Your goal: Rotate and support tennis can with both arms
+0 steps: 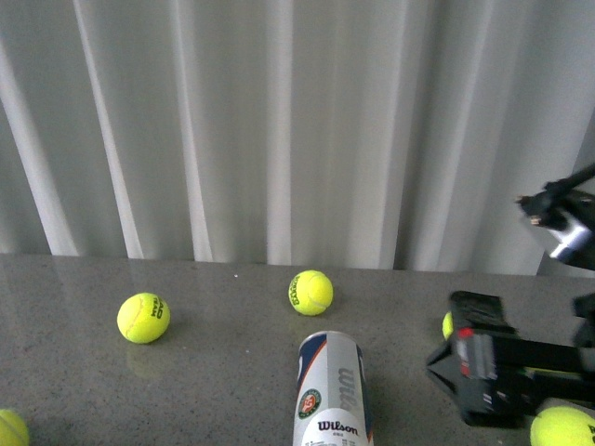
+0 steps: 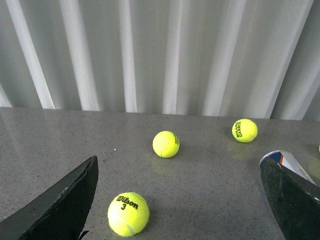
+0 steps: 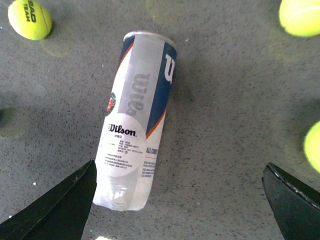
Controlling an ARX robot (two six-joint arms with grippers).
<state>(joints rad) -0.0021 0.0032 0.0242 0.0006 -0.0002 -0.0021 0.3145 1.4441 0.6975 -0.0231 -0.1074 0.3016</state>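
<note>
backdrop: white pleated curtain (image 1: pixel 279 130) | surface: grey speckled tabletop (image 1: pixel 214 372)

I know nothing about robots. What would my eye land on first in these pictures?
The silver-white Wilson tennis can stands out first, lying on its side on the grey table near the front of the view. Bright yellow tennis balls are scattered around it, with a white curtain behind. The black right gripper hangs open beside the can, not holding it.
</note>
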